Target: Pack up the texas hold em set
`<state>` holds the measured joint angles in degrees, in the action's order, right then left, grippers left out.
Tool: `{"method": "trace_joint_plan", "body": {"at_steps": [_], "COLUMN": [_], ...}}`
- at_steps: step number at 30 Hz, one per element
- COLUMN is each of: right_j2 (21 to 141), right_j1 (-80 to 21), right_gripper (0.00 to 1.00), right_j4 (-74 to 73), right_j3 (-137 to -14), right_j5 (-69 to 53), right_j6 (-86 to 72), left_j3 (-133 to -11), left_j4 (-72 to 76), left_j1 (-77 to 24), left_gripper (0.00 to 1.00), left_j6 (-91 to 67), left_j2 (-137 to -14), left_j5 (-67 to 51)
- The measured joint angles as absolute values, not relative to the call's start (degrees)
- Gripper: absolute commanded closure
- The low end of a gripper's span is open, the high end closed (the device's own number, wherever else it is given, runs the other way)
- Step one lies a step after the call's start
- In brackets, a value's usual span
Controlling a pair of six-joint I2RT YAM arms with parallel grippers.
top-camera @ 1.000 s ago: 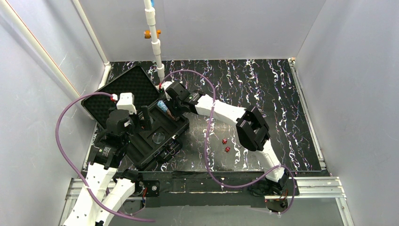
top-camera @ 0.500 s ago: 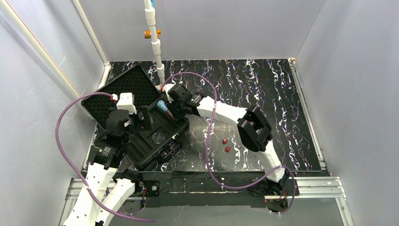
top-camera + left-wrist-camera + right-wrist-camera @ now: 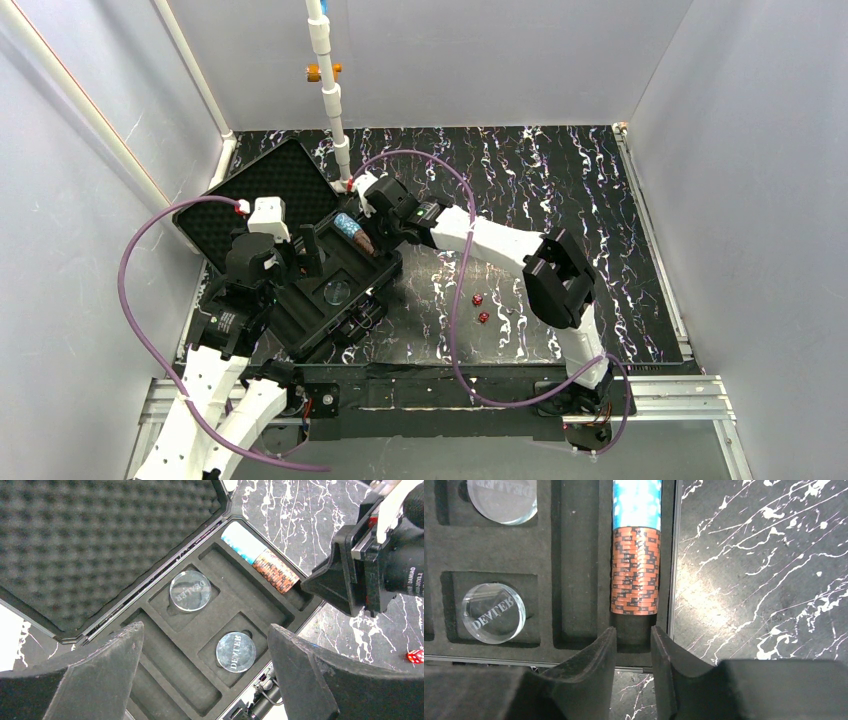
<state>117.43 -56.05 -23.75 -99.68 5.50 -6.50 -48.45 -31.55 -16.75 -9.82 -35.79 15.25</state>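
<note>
The black case (image 3: pixel 300 322) of the texas hold em set lies open at the left, its foam-lined lid (image 3: pixel 255 195) folded back. A brown chip stack (image 3: pixel 635 570) and a blue-white one (image 3: pixel 636 505) lie end to end in the case's edge slot. Two clear discs (image 3: pixel 190 591) (image 3: pixel 235 651) sit in foam pockets. My right gripper (image 3: pixel 634 630) is open by a narrow gap, empty, just short of the brown stack's end. My left gripper (image 3: pixel 205 627) hangs wide open above the case's tray, holding nothing. Two red dice (image 3: pixel 478 299) (image 3: pixel 484 317) lie on the mat right of the case.
A white pole (image 3: pixel 330 90) stands behind the case near the right gripper. Grey walls enclose the black marbled mat (image 3: pixel 560 200) on three sides. A purple cable (image 3: pixel 450 270) loops over the mat by the dice.
The right arm has drawn back a little to the right, away from the chip stacks. Its jaws have kept the same gap. The left arm has not moved.
</note>
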Motion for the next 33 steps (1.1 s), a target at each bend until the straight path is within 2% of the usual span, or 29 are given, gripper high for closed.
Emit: {"method": "trace_joint_plan", "body": {"at_steps": [3,13,26,30,33], "right_j2": [117.4,117.8,125.5,126.5,126.5], "right_j1": [-56.1,-56.1,-56.1,-56.0,-56.0], "right_gripper": [0.68,0.69,0.69,0.66,0.6], "right_j4": [-23.3,-22.7,-25.2,-25.6,-25.6], "right_j3": [-97.6,-95.9,-104.2,-105.8,-105.9], "right_j5": [5.3,4.3,4.1,4.2,4.4], "right_j6": [-6.9,-7.4,-7.3,-7.1,-7.0], "left_j3": [-48.4,-48.4,-48.4,-48.4,-48.4], "left_j4": [-31.6,-31.6,-31.6,-31.6,-31.6], "left_j1": [-16.7,-16.8,-16.8,-16.8,-16.8], "left_gripper": [0.07,0.07,0.07,0.07,0.07], "left_j6": [-9.8,-9.8,-9.8,-9.8,-9.8], "left_j2": [-35.8,-35.7,-35.5,-35.5,-35.5], "left_j5": [15.2,15.2,15.2,15.2,15.2]}}
